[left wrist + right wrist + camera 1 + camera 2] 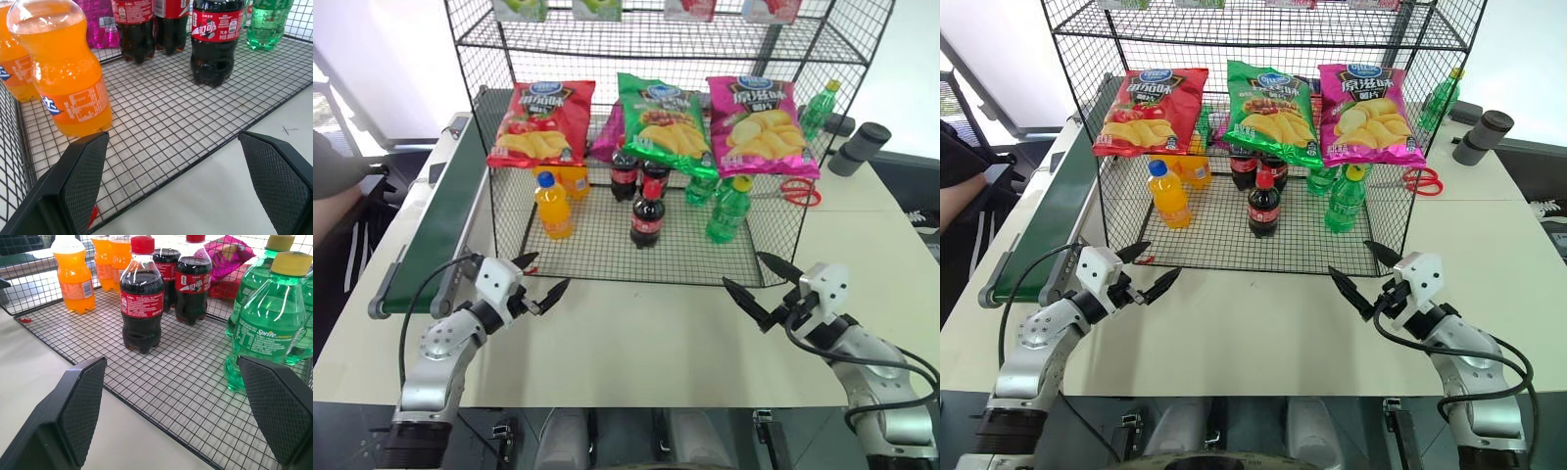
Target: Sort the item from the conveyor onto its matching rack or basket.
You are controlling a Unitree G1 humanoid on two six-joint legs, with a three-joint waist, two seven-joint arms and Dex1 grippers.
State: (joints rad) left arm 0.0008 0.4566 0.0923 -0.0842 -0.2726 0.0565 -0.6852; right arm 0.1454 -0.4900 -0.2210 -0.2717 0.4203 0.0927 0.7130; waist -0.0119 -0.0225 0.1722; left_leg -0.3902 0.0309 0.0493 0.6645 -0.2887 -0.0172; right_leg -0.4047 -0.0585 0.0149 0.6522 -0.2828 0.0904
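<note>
Cola bottle [647, 216] standing upright on the rack [607, 250] floor, grouped with two like bottles behind; left gripper [540, 286] and right gripper [760, 284] hover near, fingers spread and empty; conveyor [440, 220] at left

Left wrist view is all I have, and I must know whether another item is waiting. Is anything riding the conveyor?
Observer: The conveyor runs along the left side of the rack; the stretch I see carries nothing.
Operator: Where is the right pincer?
Observer: The right pincer hovers open and unladen over the table, just before the rack's front edge.
Operator: What's higher in the rack?
Observer: Three chip bags, red, green and pink, lie on a shelf over the cola bottles.
</note>
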